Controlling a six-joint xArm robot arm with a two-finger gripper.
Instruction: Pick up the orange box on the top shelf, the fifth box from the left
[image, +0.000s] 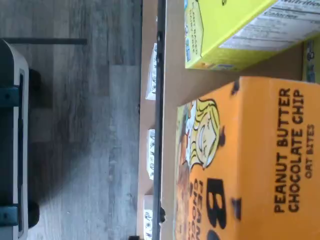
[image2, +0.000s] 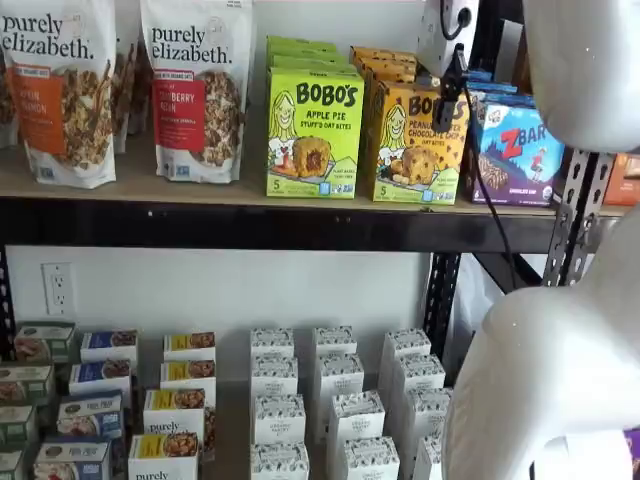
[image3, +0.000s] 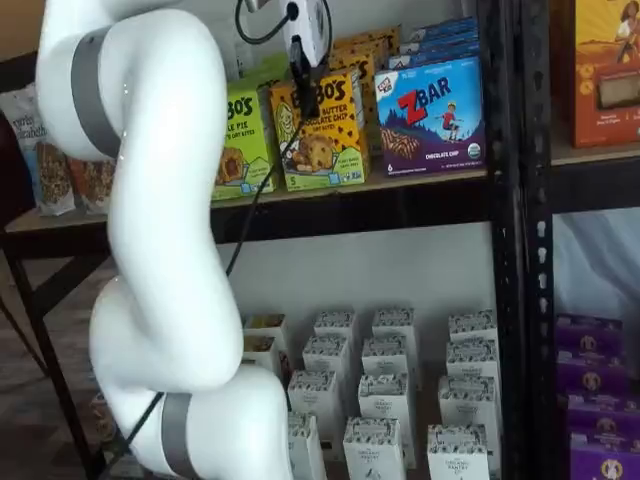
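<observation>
Gripper (image3: 305, 85) hangs just before orange box (image3: 322, 135), fingers seen side-on; grip state cannot be told. Orange box upright at front edge of top shelf (image2: 200, 190), between lime-green carton (image2: 313, 133) and ZBar carton (image2: 518, 153). Wrist view: orange box (image: 250, 165) fills frame.

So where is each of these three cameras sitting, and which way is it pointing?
Wrist view: rides on the arm's wrist, looking down on the orange box, the top shelf edge and the floor; no fingers show.

A shelf view: faces the shelves from the front; the hand hangs by the orange box, white arm at right.

A shelf view: looks at an angle; the arm fills the left side, hand before the box.

All three share the orange box.
</observation>
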